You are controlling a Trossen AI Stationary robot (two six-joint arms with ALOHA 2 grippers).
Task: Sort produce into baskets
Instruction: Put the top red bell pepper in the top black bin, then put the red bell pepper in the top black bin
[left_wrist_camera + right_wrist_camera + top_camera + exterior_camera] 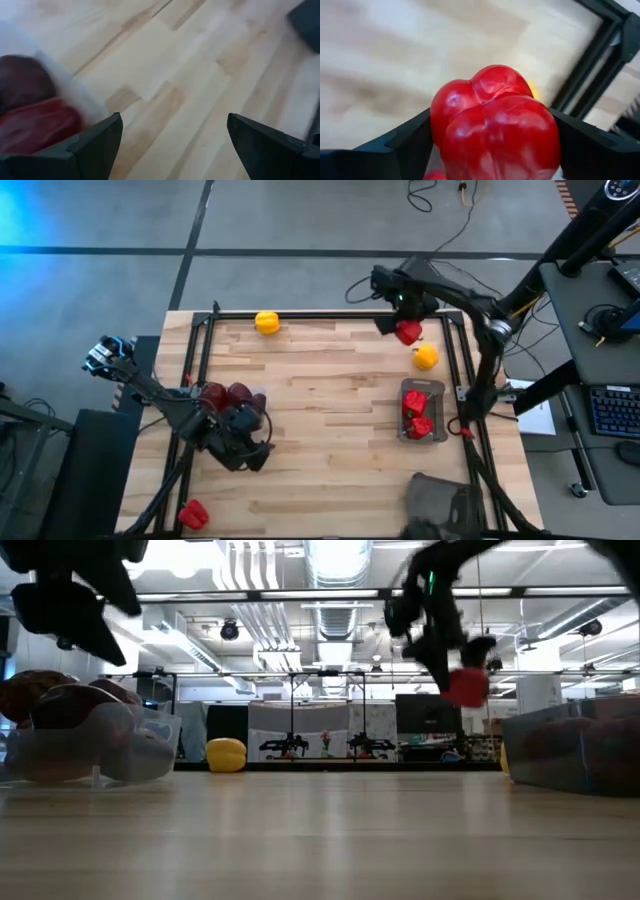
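Note:
My right gripper [405, 330] is shut on a bright red pepper [495, 125] above the table's far right corner; the low view shows the pepper [465, 687] well above the tabletop. My left gripper [175, 125] is open and empty, just near of a clear basket [230, 397] holding dark maroon fruit. It also shows in the high view [255, 448]. A second, grey basket [423, 412] at the right holds red peppers. A dark grey basket [440, 498] stands at the near right edge. My right gripper pinches the red pepper between its two fingers, one finger [410, 142] on each side of its lumpy body [445, 115]. The fingers slant down from above. The pepper hangs at the fingers, lifted clear of the table.
Loose on the table lie a yellow pepper [267, 323] at the far edge, another yellow pepper [425, 357] just beyond the right basket, and a red pepper [193, 513] at the near left corner. A black frame [200, 330] rims the tabletop. The middle is bare wood.

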